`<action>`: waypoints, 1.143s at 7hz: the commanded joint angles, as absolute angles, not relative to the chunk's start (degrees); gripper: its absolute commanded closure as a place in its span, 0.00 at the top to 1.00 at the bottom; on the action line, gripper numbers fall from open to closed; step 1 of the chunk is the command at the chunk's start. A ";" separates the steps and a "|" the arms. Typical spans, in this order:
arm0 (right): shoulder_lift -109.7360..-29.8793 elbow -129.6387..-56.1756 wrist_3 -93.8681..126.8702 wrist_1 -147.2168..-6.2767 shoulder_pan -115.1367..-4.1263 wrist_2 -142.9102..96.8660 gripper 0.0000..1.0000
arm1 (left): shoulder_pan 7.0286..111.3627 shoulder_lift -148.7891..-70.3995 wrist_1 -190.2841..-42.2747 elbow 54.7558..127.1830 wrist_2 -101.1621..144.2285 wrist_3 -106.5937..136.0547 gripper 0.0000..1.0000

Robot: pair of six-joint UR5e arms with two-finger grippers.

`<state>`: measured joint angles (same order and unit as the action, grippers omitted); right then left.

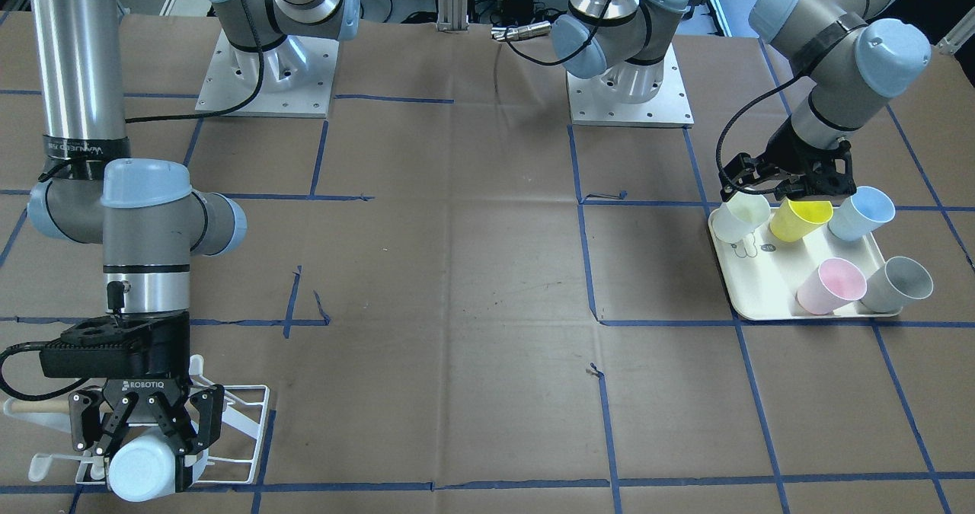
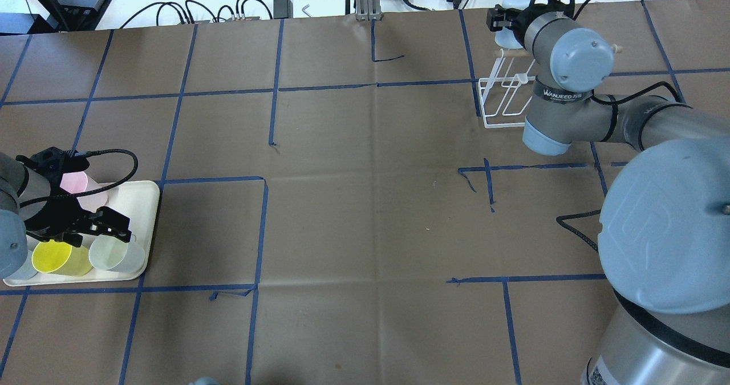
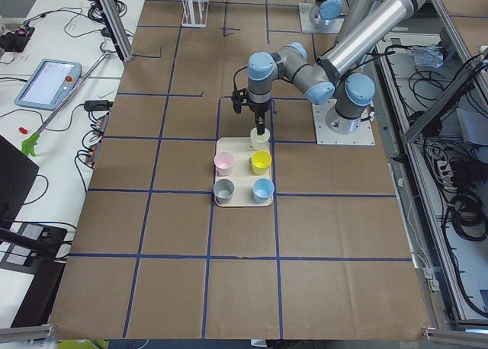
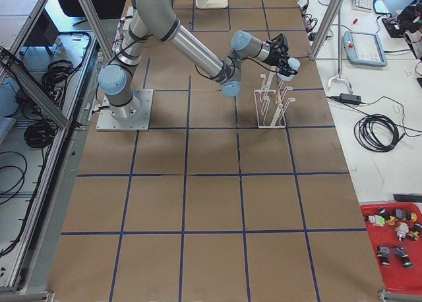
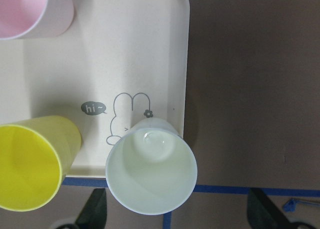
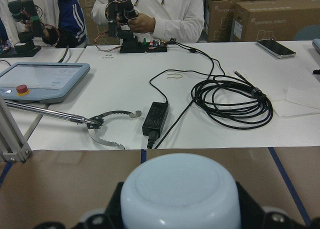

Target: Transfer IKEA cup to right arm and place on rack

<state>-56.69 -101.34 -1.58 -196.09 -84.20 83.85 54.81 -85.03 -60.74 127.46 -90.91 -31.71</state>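
Observation:
My right gripper [image 1: 143, 457] is shut on a pale blue cup [image 1: 141, 472], held on its side just above the white wire rack [image 1: 244, 423]. The rack's wooden dowel [image 1: 34, 406] sticks out beside it. The cup's base fills the bottom of the right wrist view [image 6: 181, 194]. In the overhead view this gripper [image 2: 507, 24] is at the far right, over the rack [image 2: 505, 97]. My left gripper [image 1: 769, 190] is open and hangs over a pale green cup [image 5: 151, 171] on the cream tray [image 1: 762, 304], with a finger [image 5: 95, 209] on each side, not touching it.
The tray also holds a yellow cup [image 1: 800, 219], a blue cup [image 1: 861, 213], a pink cup [image 1: 830, 285] and a grey cup [image 1: 899, 284]. The brown table has blue tape lines. Cables and a teach pendant [image 6: 42, 79] lie on the white bench beyond the rack.

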 commanded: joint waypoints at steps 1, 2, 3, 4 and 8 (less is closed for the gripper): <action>-56.69 -101.34 -1.58 -196.08 -84.20 83.85 0.17 | 56.32 -87.36 -57.39 129.20 -90.97 -31.64 0.98; -56.69 -101.34 -1.58 -196.08 -84.20 83.85 0.17 | 58.34 -87.45 -57.39 129.20 -91.14 -31.47 0.98; -56.69 -101.34 -1.58 -196.08 -84.20 83.85 0.17 | 59.40 -87.45 -57.39 129.20 -91.14 -31.55 0.98; -56.69 -101.34 -1.58 -196.08 -84.20 83.85 0.17 | 59.41 -87.54 -57.48 129.29 -91.49 -31.81 0.98; -56.69 -101.34 -1.58 -196.08 -84.20 83.85 0.17 | 59.24 -89.21 -57.57 129.46 -93.25 -32.08 0.98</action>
